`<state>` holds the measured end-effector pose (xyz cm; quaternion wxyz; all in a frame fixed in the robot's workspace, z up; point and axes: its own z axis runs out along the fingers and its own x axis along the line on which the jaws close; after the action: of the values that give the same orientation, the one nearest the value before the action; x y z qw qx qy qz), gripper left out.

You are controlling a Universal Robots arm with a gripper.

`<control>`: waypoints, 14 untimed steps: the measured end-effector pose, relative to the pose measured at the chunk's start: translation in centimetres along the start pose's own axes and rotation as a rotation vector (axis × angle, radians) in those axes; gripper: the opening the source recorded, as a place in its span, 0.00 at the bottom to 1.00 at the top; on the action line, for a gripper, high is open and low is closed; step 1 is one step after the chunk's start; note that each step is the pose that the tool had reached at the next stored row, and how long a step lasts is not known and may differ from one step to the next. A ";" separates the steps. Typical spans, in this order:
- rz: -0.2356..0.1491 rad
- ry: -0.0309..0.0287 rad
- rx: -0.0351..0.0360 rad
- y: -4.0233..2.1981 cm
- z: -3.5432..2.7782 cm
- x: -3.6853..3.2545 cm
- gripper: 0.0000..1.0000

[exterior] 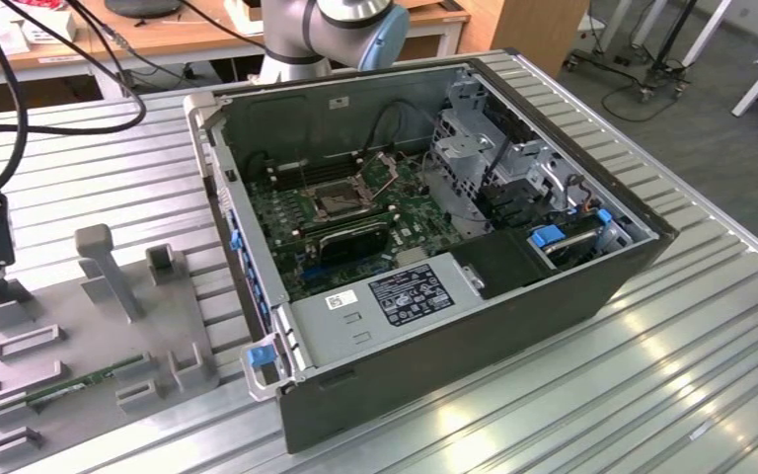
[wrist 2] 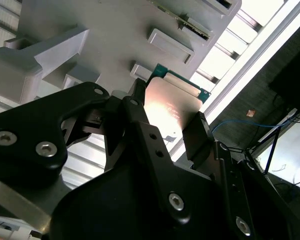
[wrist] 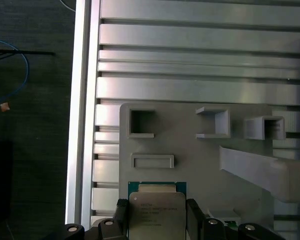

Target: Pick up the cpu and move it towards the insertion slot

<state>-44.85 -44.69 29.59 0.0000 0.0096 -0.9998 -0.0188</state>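
Exterior view, nearest first: grey holder tray (exterior: 90, 341) on the slatted desk (exterior: 616, 375), with a green memory stick (exterior: 70, 385) lying in one of its slots. Behind it, toward the exterior view's right, is an open computer case (exterior: 485, 326). Inside is a green board with the socket (exterior: 331, 197), silver frame, dark centre showing. The hand (wrist: 157, 220) is closed on the cpu (wrist: 156, 207), fingers (wrist: 121, 217) pressed on opposite edges, metal top up. It's over the tray's far corner at the exterior view's left, well apart from the socket. The cpu is clear of the tray.
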 end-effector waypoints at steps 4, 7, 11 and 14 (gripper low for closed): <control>0.000 0.0001 0.0001 0.00 -0.05 0.00 0.55; 0.000 0.0001 0.0001 0.01 -0.13 0.00 0.55; 0.000 -0.0002 -0.0001 0.01 -0.21 0.00 0.55; 0.000 0.0000 0.0000 0.01 -0.25 0.00 0.55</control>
<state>-44.85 -44.69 29.85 0.0001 0.0096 -0.9998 -0.0188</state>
